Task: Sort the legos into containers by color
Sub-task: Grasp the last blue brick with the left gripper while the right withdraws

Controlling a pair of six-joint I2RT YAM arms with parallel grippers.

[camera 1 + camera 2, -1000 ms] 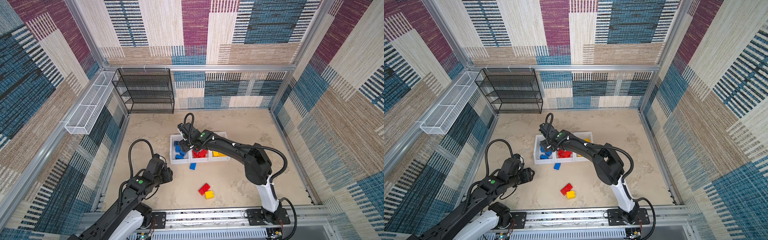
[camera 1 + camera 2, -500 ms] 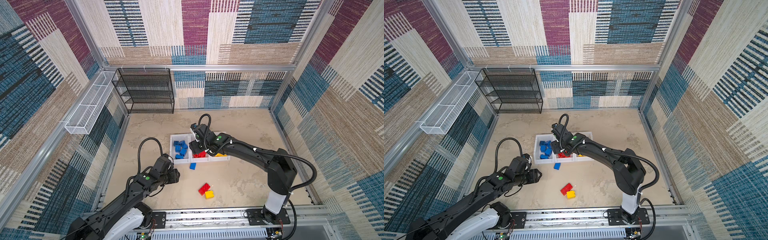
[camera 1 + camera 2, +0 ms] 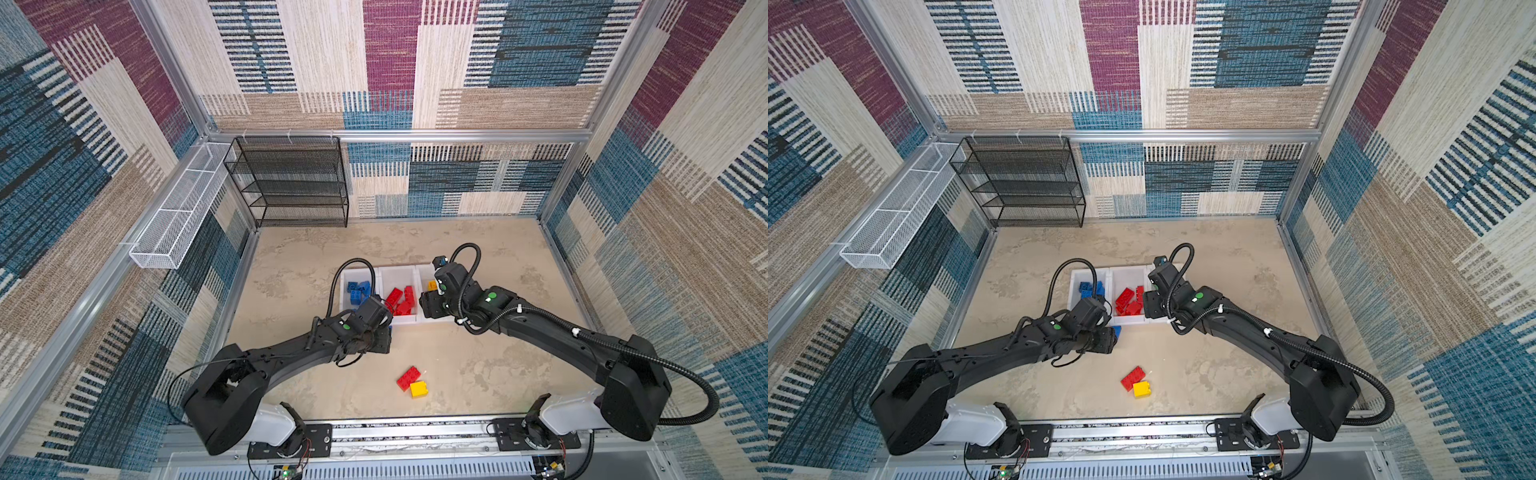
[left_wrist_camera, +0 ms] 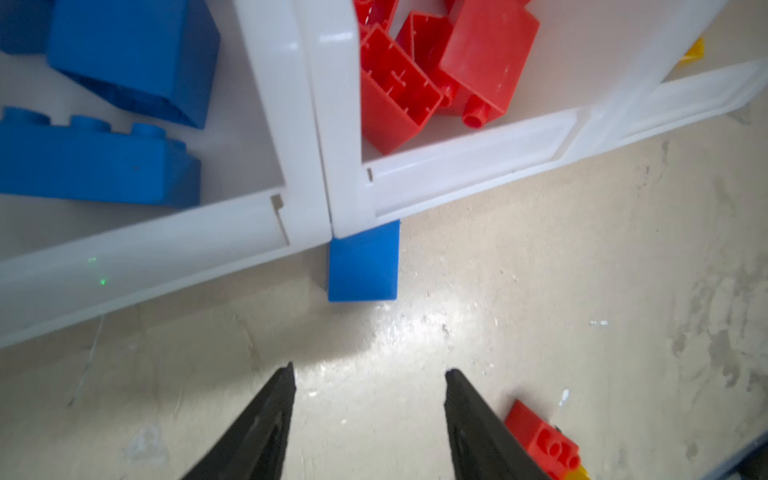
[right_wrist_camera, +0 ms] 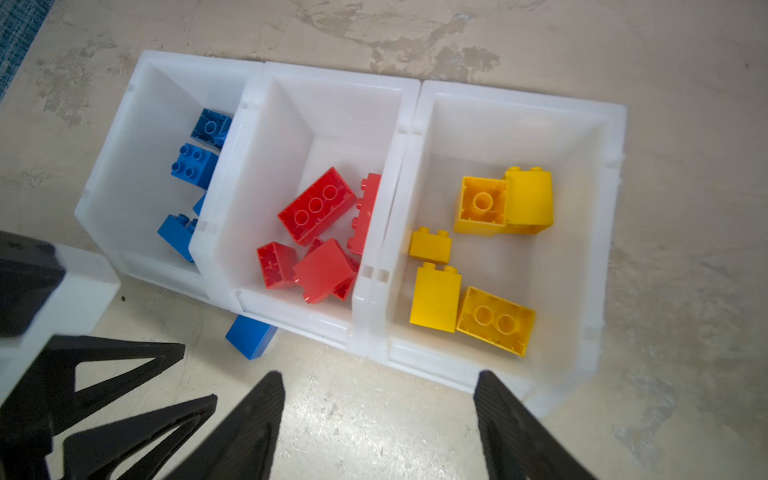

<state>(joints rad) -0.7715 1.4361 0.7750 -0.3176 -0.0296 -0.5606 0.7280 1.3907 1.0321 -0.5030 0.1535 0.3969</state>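
Three joined white containers stand mid-floor: the blue bin (image 5: 145,58), the red bin (image 5: 332,72) and the yellow bin (image 5: 615,166), each holding legos of its colour. One blue lego (image 4: 363,262) lies on the floor against the front wall where the blue and red bins meet. My left gripper (image 4: 370,370) hovers open and empty just short of it, low over the floor. My right gripper (image 5: 378,374) is open and empty above the front edge of the red and yellow bins. A red lego (image 3: 408,377) and a yellow lego (image 3: 419,389) touch each other on the floor nearer the front.
A black mesh rack (image 3: 291,183) stands at the back left and a white wire basket (image 3: 174,220) hangs on the left wall. The two grippers are close together in front of the bins. Patterned walls enclose the floor.
My left arm has reached forward to the front of the bins, near the blue lego. My right gripper has swung right from the blue bin to the red and yellow bins.
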